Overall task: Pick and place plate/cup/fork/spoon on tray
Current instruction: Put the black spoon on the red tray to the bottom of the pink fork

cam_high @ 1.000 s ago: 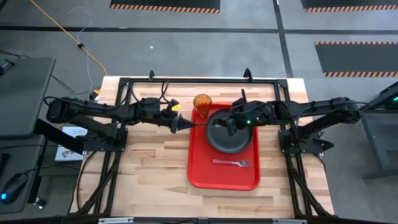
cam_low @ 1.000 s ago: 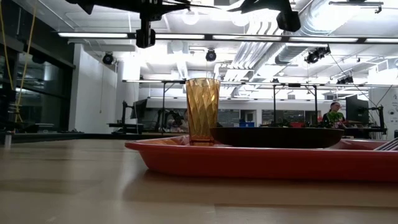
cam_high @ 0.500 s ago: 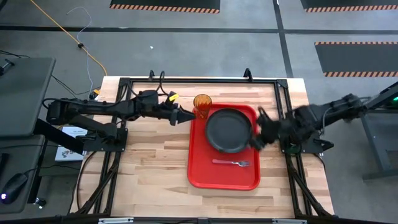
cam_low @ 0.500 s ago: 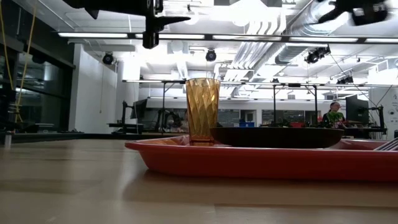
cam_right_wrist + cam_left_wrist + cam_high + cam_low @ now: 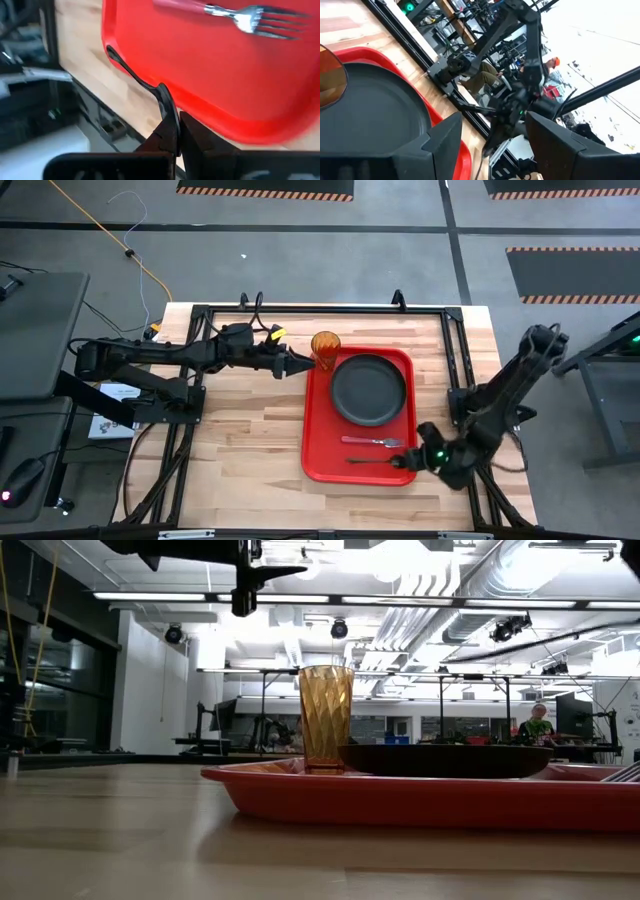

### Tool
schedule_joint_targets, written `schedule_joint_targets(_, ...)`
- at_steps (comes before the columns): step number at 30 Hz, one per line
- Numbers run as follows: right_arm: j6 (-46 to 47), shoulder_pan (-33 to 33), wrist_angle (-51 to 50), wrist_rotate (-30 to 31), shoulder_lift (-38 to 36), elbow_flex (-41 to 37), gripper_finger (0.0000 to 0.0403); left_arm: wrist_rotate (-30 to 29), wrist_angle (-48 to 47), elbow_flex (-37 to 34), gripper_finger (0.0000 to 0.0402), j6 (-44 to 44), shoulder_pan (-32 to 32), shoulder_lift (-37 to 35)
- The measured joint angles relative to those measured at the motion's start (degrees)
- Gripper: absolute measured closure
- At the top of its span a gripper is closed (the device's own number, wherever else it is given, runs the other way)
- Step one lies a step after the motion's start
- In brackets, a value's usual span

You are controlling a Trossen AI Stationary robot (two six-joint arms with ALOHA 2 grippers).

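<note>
High view: tray (image 5: 318, 465) carries plate (image 5: 369, 390), cup (image 5: 325, 344), fork (image 5: 372, 441); right gripper (image 5: 408, 462) pinches spoon (image 5: 368, 461); left gripper (image 5: 305, 366) spread beside cup.

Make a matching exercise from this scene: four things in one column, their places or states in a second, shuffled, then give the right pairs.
Things:
1. cup
2. plate
3. fork
4. spoon

Places or states:
A. held in the right pincer, at the tray's near right corner
B. lying free on the tray, just beyond the spoon
C. upright in the tray's far left corner, close to the left pincer
D. flat on the tray's far half

Pairs: 1-C, 2-D, 3-B, 4-A
</note>
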Motion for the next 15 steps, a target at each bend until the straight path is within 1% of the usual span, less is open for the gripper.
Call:
schedule_joint_targets(3, 1.91, -1.46, 6.80, 2.64, 4.97, -0.88, 0.0403, -0.02, 0.00, 0.00, 0.0190, -0.08, 0.00, 0.00)
schedule_joint_targets(7, 1.15, -3.64, 14.14, -0.71, 10.90, -0.94, 0.0403, -0.04, 0.00, 0.00, 0.0190, -0.18, 0.00, -0.02)
schedule_joint_targets(11, 4.00, -4.20, 15.98, -0.85, 15.04, -0.94, 0.0403, -0.09, 0.00, 0.00, 0.0190, -0.22, 0.00, -0.02)
schedule_joint_targets(15, 4.65, -5.16, 16.14, -0.76, 17.15, -0.94, 0.0403, -0.17, 0.00, 0.00, 0.0190, -0.27, 0.00, -0.02)
